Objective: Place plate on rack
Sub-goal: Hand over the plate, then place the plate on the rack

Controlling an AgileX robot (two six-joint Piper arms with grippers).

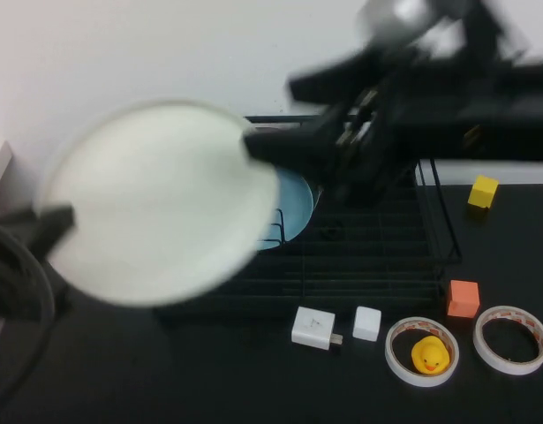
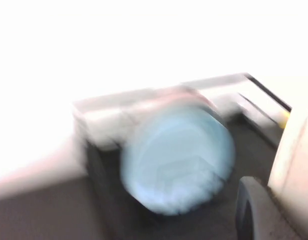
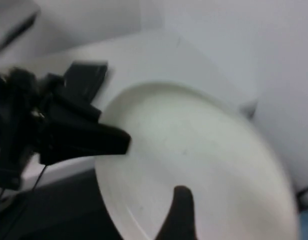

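Note:
The white plate (image 1: 161, 203) is held up in the air, face toward the camera, over the table's left part and in front of the black wire rack's left part. My left gripper (image 1: 50, 225) is shut on its left rim. My right gripper (image 1: 258, 146) is open at its upper right rim. In the right wrist view the plate (image 3: 194, 150) fills the middle, with one of my right fingers (image 3: 181, 210) lying on its face and the left gripper (image 3: 78, 135) on the far rim. In the left wrist view the plate's edge (image 2: 294, 165) shows beside a left finger (image 2: 249, 210).
A light blue plate (image 1: 293, 208) stands in the rack's left end, also in the left wrist view (image 2: 179, 160). In front of the rack lie a white charger (image 1: 313, 327), a white cube (image 1: 366, 322), a tape roll (image 1: 396, 352) around a yellow duck (image 1: 430, 355), another tape roll (image 1: 512, 340) and an orange cube (image 1: 463, 299). A yellow cube (image 1: 483, 191) sits at the right.

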